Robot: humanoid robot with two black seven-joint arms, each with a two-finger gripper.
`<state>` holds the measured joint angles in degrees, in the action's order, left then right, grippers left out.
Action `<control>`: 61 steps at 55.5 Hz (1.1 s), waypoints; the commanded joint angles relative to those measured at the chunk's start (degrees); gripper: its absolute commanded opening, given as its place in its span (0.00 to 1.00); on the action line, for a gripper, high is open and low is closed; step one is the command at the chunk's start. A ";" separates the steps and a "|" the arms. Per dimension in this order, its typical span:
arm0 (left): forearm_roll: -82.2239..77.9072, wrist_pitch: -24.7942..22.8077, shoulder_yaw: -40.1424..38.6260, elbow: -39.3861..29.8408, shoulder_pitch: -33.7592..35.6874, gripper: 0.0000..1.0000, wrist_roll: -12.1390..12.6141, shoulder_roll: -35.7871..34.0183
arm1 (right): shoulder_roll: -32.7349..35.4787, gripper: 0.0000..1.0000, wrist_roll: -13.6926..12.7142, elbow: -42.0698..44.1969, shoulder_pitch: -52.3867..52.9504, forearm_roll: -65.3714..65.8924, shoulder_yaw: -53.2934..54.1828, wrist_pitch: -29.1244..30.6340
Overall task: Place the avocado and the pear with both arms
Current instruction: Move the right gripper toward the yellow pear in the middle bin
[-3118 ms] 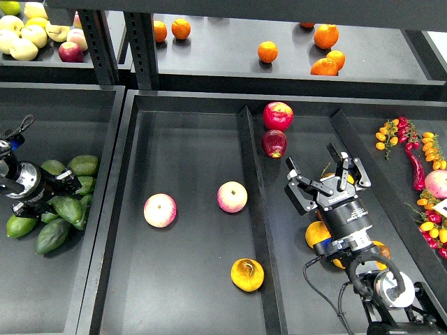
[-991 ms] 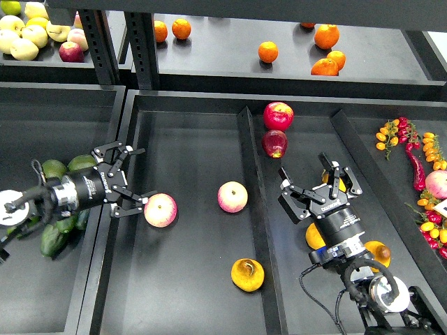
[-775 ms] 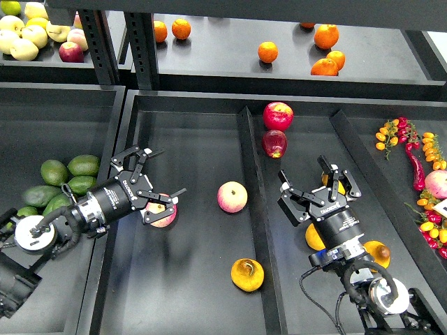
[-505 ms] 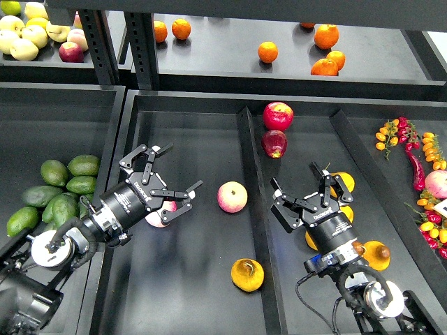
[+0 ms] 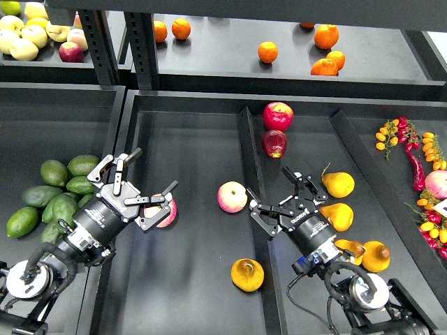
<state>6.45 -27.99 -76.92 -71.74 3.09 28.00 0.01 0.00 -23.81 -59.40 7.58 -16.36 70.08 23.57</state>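
Note:
The pear (image 5: 247,274), golden yellow-orange with a brown dimple, lies in the front of the middle tray (image 5: 188,139). Several dark green avocados (image 5: 82,165) lie heaped in the left bin, beside one bright lime-green avocado (image 5: 22,221). My left gripper (image 5: 140,185) is open and empty over the middle tray's left edge. Its fingers partly cover a pink-yellow apple (image 5: 167,211). My right gripper (image 5: 279,200) is open and empty just right of the divider (image 5: 250,160), up and to the right of the pear.
Another pink-yellow apple (image 5: 232,197) lies mid-tray. Two red apples (image 5: 278,116) and yellow pears (image 5: 338,184) lie in the right compartment. Chillies and cherry tomatoes (image 5: 419,157) lie at far right. Oranges (image 5: 267,51) and pale apples (image 5: 24,35) sit on the back shelf behind the posts (image 5: 140,49).
My left arm swung from the avocado heap into the middle tray by the pink-yellow apple, open and empty. My right gripper moved left and down off the yellow pears toward the divider.

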 commanded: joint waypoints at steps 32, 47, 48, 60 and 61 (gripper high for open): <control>1.11 -0.01 -2.61 -2.09 -1.95 0.99 0.00 -0.01 | 20.47 0.99 -4.19 0.25 15.88 1.94 -27.01 -0.02; 1.28 -0.01 -3.58 -3.67 -3.00 0.99 0.00 -0.01 | 21.00 0.99 -4.19 2.89 16.32 9.76 -32.11 -0.02; 1.28 -0.01 -3.50 -3.76 -3.00 0.99 0.00 -0.01 | 20.92 0.99 -4.19 3.06 16.32 9.77 -32.28 -0.02; 1.28 -0.01 -3.58 -3.76 -3.09 0.99 0.00 -0.01 | 19.25 1.00 -4.19 6.76 16.41 15.74 -33.52 0.33; 1.28 -0.01 -3.58 -3.76 -3.09 0.99 0.00 -0.01 | 19.16 1.00 -4.19 7.10 16.50 16.53 -33.69 0.60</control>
<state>7.74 -27.99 -80.51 -75.48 0.08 28.00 0.00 19.91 -28.00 -54.49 23.96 -4.07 37.17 23.55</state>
